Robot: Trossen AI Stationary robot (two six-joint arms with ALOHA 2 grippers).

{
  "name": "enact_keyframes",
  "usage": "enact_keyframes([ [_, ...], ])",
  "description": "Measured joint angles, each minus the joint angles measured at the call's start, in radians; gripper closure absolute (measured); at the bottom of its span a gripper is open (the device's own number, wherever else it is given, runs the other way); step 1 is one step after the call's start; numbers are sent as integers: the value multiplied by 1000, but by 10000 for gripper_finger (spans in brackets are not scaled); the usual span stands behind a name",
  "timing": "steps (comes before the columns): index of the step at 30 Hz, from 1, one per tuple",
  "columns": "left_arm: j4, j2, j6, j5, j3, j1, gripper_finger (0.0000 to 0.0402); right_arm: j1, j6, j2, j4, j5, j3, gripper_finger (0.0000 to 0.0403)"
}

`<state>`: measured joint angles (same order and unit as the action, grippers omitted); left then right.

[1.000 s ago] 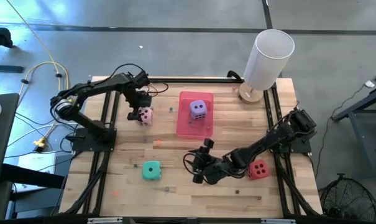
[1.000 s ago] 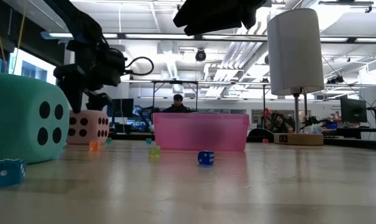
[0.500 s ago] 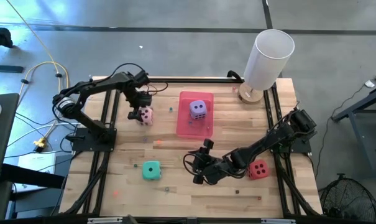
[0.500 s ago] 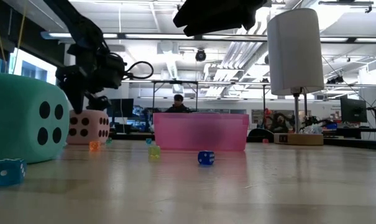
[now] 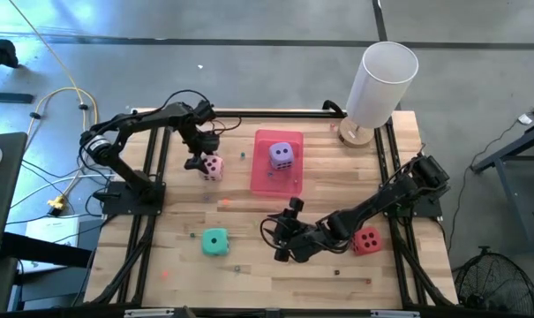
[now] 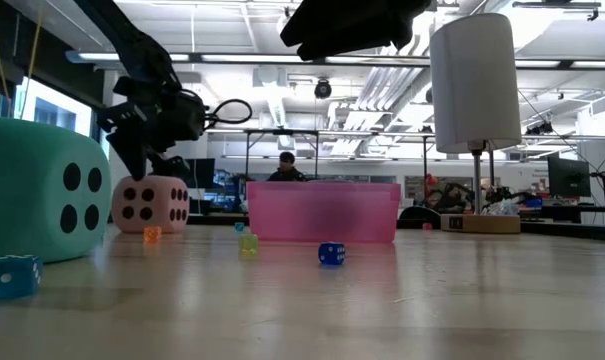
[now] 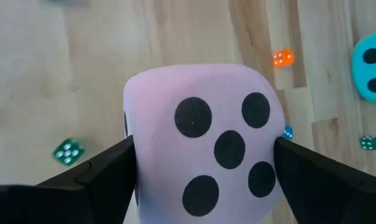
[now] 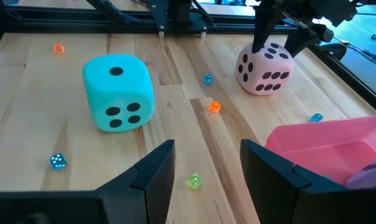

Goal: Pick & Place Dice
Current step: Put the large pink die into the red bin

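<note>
- Four large dice lie spread over the wooden table (image 5: pixel 275 265): the pale pink die (image 5: pixel 213 168) near the back left, the purple die (image 5: pixel 282 155) inside the pink tray (image 5: pixel 265 181) at the back centre, the teal die (image 5: pixel 215 242) toward the front left, and the red die (image 5: pixel 367 239) at the front right.
- Open board lies between the pale pink die and the tray, and more between the teal die and the right arm; tiny coloured dice are scattered over it.
- A white cylinder (image 5: pixel 381 81) stands on a round base at the back right corner, well apart from the dice.
- As a cube, the pale pink die has no long axis; it sits flat on the table, with five pips facing up in the left wrist view and six toward the right wrist camera.
- The left gripper (image 5: pixel 199 152) hangs over the pale pink die, its fingers (image 7: pixel 97 177) spread wide on either side; whether they press the die cannot be told.
- The right gripper (image 5: pixel 282 238) hangs high at the front centre, just beside the red die, fingers (image 8: pixel 151 175) partly apart and holding nothing.
</note>
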<state>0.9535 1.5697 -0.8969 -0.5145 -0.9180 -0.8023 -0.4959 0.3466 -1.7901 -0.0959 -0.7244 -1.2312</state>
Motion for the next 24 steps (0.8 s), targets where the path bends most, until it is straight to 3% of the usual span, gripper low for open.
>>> enact_keyframes([
  [24,101,-43,15,78,-42,72,83,-28,-12,0,3,-10,0,229],
])
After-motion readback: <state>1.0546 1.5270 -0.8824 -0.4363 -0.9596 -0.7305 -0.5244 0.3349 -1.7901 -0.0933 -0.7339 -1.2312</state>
